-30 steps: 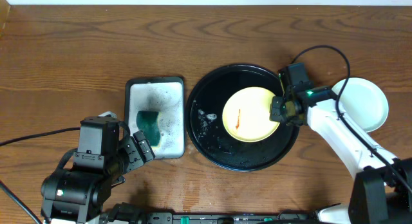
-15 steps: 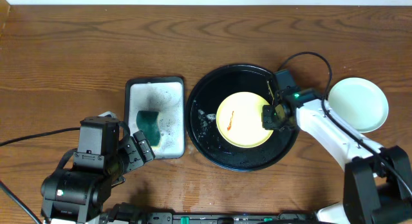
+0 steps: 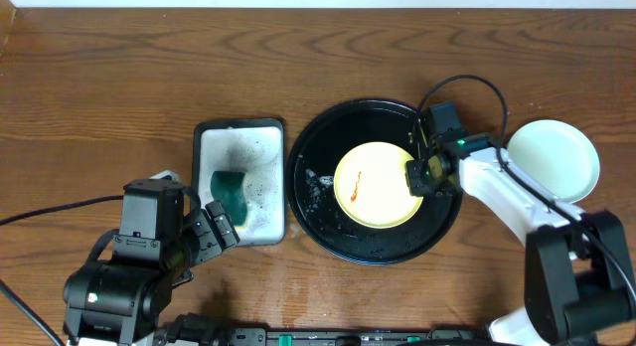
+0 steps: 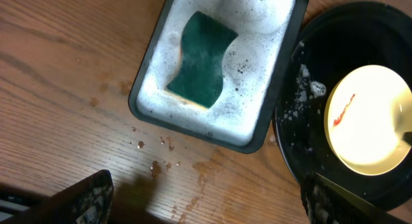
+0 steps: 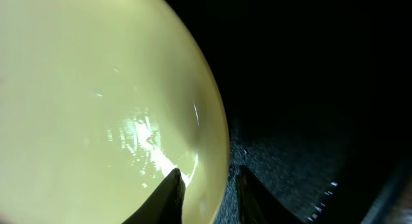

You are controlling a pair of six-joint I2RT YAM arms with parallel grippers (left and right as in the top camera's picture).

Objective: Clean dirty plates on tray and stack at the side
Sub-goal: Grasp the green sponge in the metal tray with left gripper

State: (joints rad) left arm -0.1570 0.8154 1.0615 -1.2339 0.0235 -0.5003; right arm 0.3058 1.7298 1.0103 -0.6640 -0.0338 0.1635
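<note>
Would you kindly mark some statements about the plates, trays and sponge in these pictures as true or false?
1. The yellow plate lies on the black tray. True.
2. That plate is spotless. False: it carries a red smear.
3. The green sponge lies in the foamy rectangular tray. True.
4. The left gripper holds the sponge. False: it is open and apart from the sponge, at the rectangular tray's near corner.
5. The mint plate sits on the black tray. False: it rests on the table, to the right of that tray.
</note>
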